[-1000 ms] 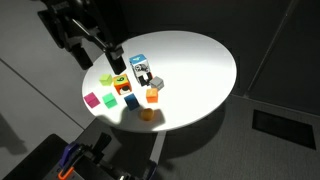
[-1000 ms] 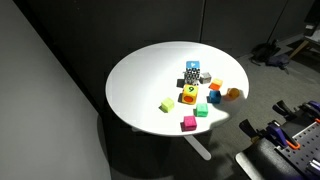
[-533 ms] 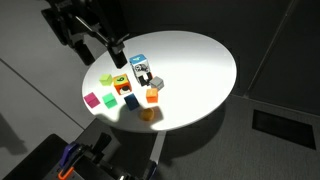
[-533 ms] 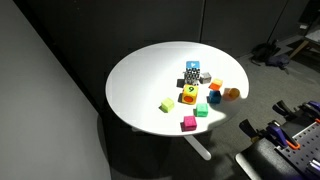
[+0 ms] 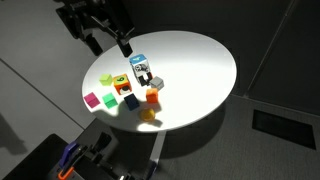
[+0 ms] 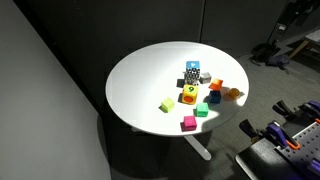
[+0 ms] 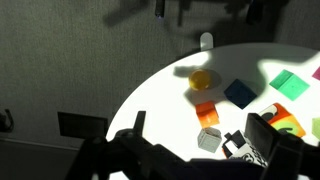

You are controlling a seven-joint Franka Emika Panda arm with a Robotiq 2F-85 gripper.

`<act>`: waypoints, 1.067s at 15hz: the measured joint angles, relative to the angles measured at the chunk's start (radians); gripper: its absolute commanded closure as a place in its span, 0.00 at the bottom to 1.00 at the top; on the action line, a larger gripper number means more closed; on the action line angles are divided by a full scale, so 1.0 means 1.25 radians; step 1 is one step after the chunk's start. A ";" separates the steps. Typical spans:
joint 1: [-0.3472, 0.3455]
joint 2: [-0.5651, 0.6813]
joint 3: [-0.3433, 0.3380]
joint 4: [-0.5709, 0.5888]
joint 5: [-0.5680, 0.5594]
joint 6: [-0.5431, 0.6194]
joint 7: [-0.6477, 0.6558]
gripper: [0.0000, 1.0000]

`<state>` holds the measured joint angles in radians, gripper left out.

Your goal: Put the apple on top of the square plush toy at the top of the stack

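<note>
On the round white table (image 5: 200, 60) the stack (image 5: 142, 72) stood toward the 9 o'clock side of the tabletop in an exterior view, with the square plush toy (image 5: 138, 61) uppermost, its light-blue face turned up and nothing resting on it. The apple (image 5: 148, 113) lay on the tabletop at roughly 6 o'clock from the stack, well apart from it, near the table's rim and partly in shadow. An orange cube (image 5: 152, 96) sat between the two, just at 12 o'clock of the apple. In an exterior view the apple (image 6: 232, 94) showed at about 4 o'clock from the stack (image 6: 191, 76), beside a blue cube (image 6: 214, 97).

Above the table's edge, at 11 o'clock from the stack, the gripper (image 5: 124, 45) hung in the air, clear of every cube. In the wrist view its dark fingers (image 7: 135, 135) stood wide apart at the bottom of the picture with nothing between them, so it was released and empty.

That same view showed the apple (image 7: 201, 78) alone on the white surface, the orange cube (image 7: 207, 111) at its 6 o'clock and the blue cube (image 7: 240, 93) at its 4 o'clock, none touching it.
</note>
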<state>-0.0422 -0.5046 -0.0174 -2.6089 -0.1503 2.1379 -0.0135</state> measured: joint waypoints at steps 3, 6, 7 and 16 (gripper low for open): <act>0.008 0.043 0.000 0.003 0.034 0.064 0.000 0.00; 0.016 0.090 0.000 0.009 0.068 0.125 -0.001 0.00; 0.018 0.106 -0.001 0.012 0.078 0.141 -0.001 0.00; 0.024 0.251 0.000 0.034 0.099 0.239 -0.002 0.00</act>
<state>-0.0124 -0.1908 -0.0171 -2.5665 -0.0267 2.4370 -0.0154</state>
